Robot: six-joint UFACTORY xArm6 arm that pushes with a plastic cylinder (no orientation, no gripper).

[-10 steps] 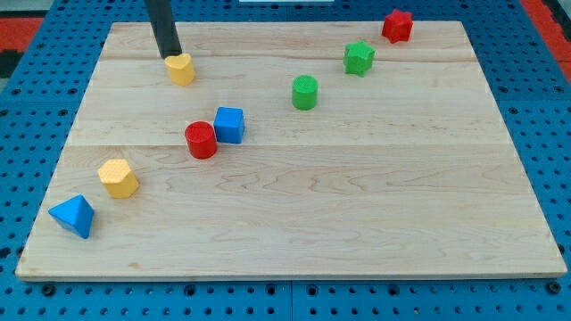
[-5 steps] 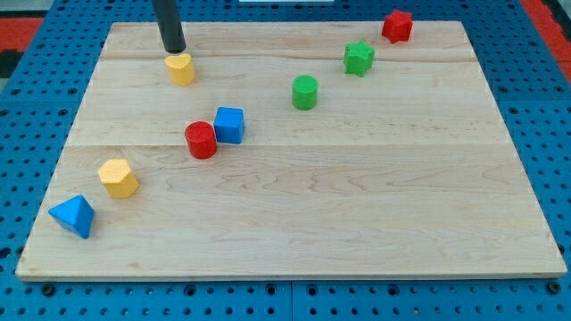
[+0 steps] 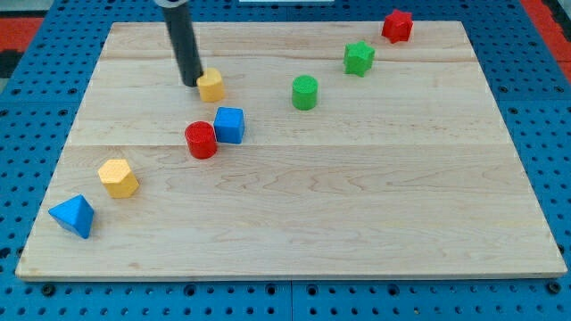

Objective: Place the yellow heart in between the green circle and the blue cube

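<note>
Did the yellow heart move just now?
Yes. The yellow heart slid toward the view's right and bottom, closer to the blue cube, which stayed put. My tip sits at its left.

lab test bench: wooden desk point(image 3: 357, 214) set on blue pegboard point(image 3: 553, 134), small coloured blocks scattered for pushing trials.

The rod's tip point(image 3: 192, 84) touches the yellow heart point(image 3: 211, 86) on its left; the blue cube point(image 3: 229, 125) sits just below; the green circle point(image 3: 305, 93) lies to the right.
</note>
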